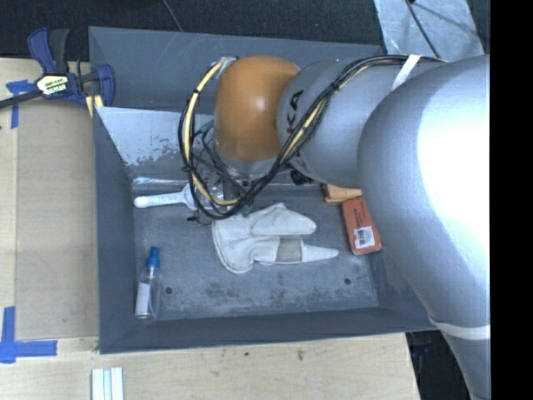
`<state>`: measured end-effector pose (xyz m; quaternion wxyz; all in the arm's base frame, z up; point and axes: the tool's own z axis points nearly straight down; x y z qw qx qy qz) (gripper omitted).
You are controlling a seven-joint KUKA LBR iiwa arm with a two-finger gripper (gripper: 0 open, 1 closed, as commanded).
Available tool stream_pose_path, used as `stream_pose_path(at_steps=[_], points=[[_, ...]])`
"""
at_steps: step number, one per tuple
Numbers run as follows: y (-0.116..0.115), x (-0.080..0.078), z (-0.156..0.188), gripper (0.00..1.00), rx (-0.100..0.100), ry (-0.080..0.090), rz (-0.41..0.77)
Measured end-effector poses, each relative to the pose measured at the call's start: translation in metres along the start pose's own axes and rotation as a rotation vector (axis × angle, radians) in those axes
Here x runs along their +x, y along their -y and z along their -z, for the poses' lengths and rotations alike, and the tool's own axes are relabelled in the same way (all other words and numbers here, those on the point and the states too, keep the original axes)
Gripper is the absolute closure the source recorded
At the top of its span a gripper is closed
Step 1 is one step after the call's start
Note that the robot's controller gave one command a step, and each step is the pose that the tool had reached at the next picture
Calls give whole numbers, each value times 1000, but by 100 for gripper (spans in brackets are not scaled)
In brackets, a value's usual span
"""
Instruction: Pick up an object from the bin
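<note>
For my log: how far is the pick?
Done: the arm's orange cover hangs over the back of the bin, beside a white utensil and a white glove. In hand: nothing is seen lifted; both lie on the floor. Left: grasp one thing and raise it.

The arm (400, 140) reaches in over the right edge of the bin (112, 248). Its orange wrist cover (250, 107), looped by cables (198, 132), sits near the far edge.

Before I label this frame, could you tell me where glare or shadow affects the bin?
Camera view: glare whitens the arm and a patch of the bin's back wall; shadow darkens the floor beneath the orange cover, beside the glove; the blue-capped tube lies evenly lit.
</note>
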<state>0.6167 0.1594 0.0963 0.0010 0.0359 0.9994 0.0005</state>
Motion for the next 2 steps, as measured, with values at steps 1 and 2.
stream_pose_path(at_steps=[1, 2], points=[[10, 8, 42, 100, 2, -6, 17], [19, 6, 111, 100, 1, -2, 19]])
